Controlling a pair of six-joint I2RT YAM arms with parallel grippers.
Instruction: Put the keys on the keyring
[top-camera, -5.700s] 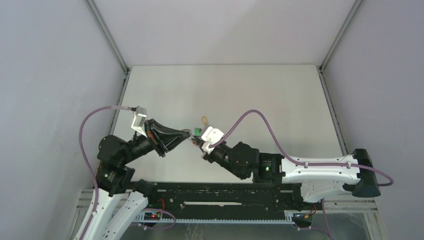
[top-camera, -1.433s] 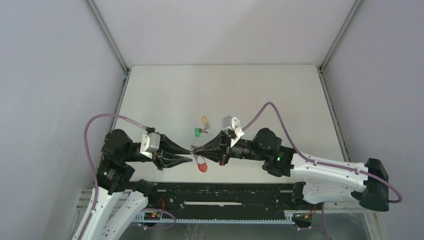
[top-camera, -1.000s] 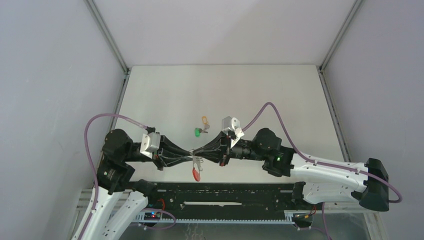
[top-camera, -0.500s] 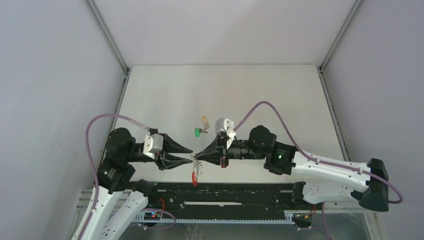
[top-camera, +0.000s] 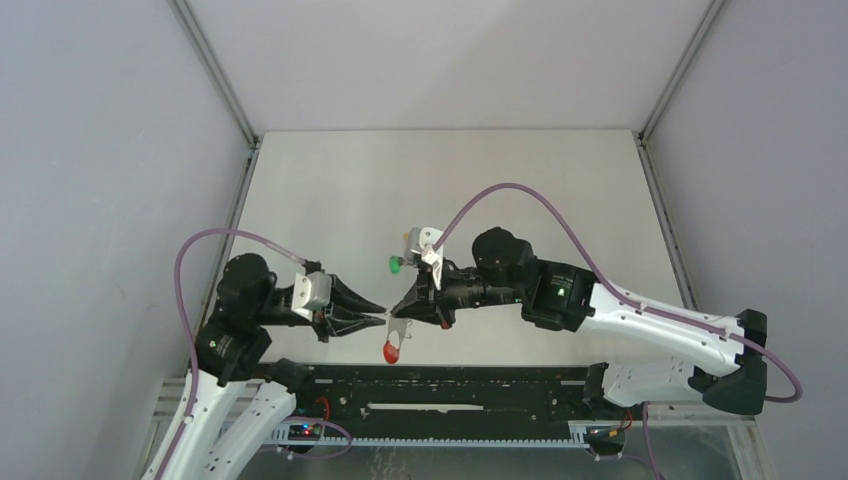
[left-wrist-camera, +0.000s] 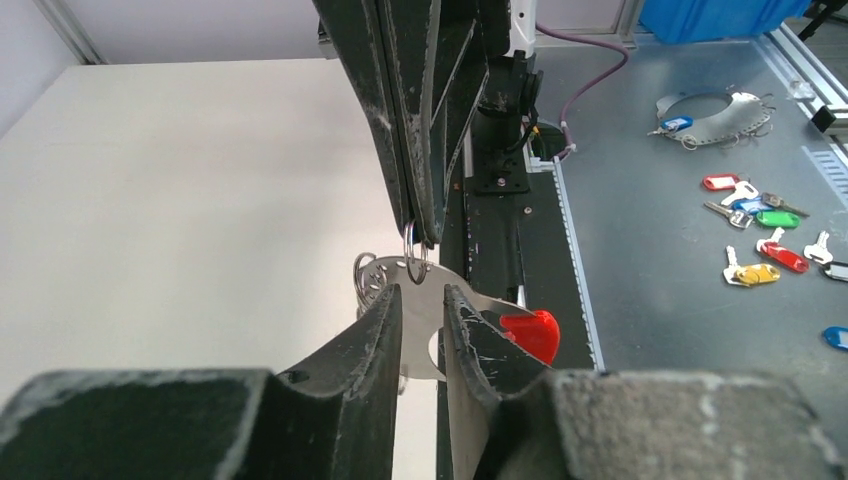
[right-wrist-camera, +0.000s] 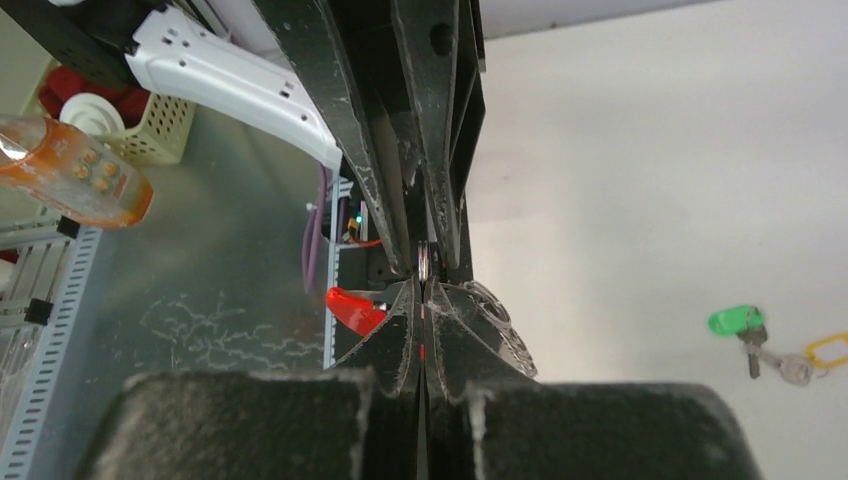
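Keyring (top-camera: 397, 328): above table (top-camera: 500, 180) between my arms, pinched in my right gripper (top-camera: 402, 309); left gripper (top-camera: 378, 313) part-spread beside it. Green key (top-camera: 396, 264) and yellow key (right-wrist-camera: 826, 350) lie on table, neither threaded yet

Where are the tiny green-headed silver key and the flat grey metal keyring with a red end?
green-headed silver key (right-wrist-camera: 735, 320): right wrist view, on its green plastic head.
flat grey metal keyring (left-wrist-camera: 422, 305): left wrist view, on its grey plate.

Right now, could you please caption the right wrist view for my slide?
Right tool shut on the keyring, facing the left tool; green key and yellow key lie on the table.
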